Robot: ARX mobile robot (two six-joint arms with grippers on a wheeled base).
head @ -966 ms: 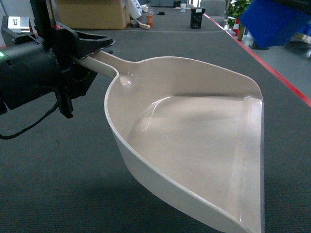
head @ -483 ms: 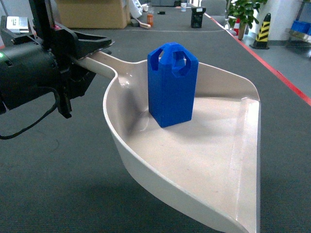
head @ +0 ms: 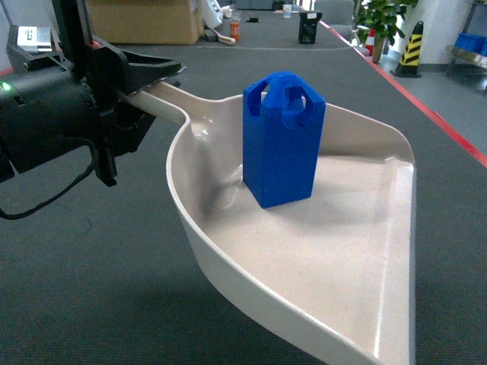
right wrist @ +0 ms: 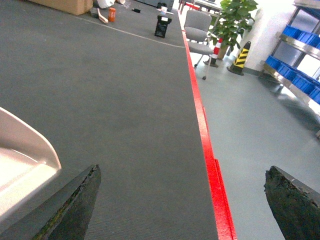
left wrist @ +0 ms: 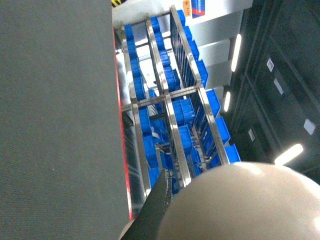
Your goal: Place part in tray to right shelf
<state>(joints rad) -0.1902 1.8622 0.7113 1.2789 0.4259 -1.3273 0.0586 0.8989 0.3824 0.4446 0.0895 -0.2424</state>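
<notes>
In the head view, the cream tray (head: 319,258) is held above the dark grey table top (head: 76,289) by its long handle, which is clamped in the left gripper (head: 144,80) at upper left; the blue part (head: 283,141) is seen standing upright inside the tray, near its back wall; in the right wrist view, the right gripper (right wrist: 182,202) is shown spread wide with nothing between its fingers; a steel shelf rack (left wrist: 170,115) holding blue bins is visible in the left wrist view.
</notes>
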